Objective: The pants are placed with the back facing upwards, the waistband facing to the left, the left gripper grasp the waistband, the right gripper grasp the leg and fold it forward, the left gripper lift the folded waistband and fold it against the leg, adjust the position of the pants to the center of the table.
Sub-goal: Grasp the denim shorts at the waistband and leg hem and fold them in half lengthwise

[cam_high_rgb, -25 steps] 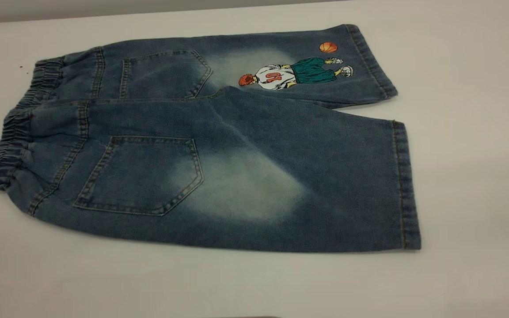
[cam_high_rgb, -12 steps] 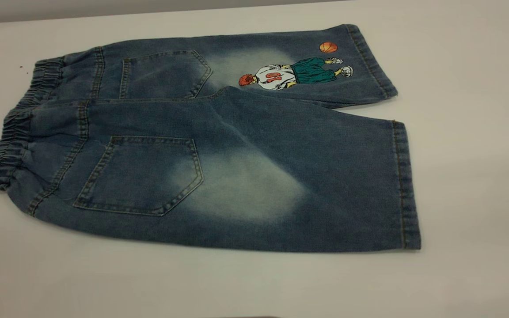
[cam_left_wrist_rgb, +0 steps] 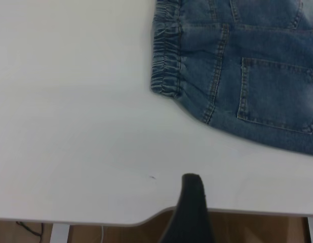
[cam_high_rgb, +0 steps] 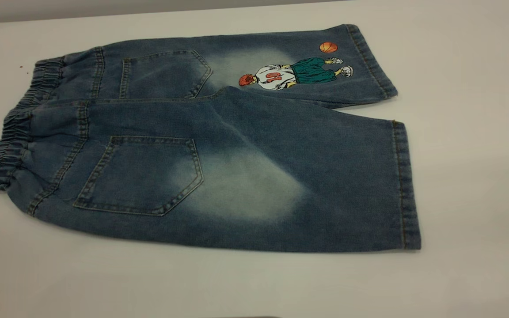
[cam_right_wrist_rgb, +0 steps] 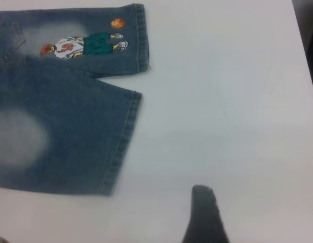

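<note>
Pants (cam_high_rgb: 201, 145) flat on table (cam_high_rgb: 471, 88), filling frame centre. Waistband (cam_high_rgb: 13, 132) at left edge. Plain leg (cam_high_rgb: 325, 185) lower right; printed leg (cam_high_rgb: 307, 66) upper right, behind it, partly overlapped.

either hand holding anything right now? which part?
Nothing is held. The pants lie flat on the table, and both hands are off the cloth.
</note>
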You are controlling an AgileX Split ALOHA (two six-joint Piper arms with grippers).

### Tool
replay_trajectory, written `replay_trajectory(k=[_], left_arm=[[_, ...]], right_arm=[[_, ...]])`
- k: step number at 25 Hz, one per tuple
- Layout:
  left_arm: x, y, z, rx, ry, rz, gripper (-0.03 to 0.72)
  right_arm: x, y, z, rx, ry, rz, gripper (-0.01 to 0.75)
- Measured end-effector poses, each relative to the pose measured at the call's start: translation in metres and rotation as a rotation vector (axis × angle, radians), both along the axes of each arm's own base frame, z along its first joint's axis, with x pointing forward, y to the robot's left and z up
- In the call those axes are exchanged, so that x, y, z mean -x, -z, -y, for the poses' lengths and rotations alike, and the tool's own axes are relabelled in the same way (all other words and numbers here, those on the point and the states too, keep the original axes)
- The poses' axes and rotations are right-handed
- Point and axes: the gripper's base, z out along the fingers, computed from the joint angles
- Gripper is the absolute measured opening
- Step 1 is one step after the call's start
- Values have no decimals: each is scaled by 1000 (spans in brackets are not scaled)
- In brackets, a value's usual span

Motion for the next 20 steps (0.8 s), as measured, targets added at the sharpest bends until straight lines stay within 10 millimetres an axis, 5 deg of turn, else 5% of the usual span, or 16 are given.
replay_trajectory(k=[10, 14, 20], left_arm=[[0, -3, 0, 0, 4, 7, 556], [-19, -22, 2, 50, -12, -47, 554], [-79, -27, 2, 83, -56, -207, 554]], right_arm=[[-8, -2, -2, -31, -1, -48, 423], [-41, -9, -10, -97, -28, -175, 430], [-109, 4, -22, -121, -110, -362, 480]])
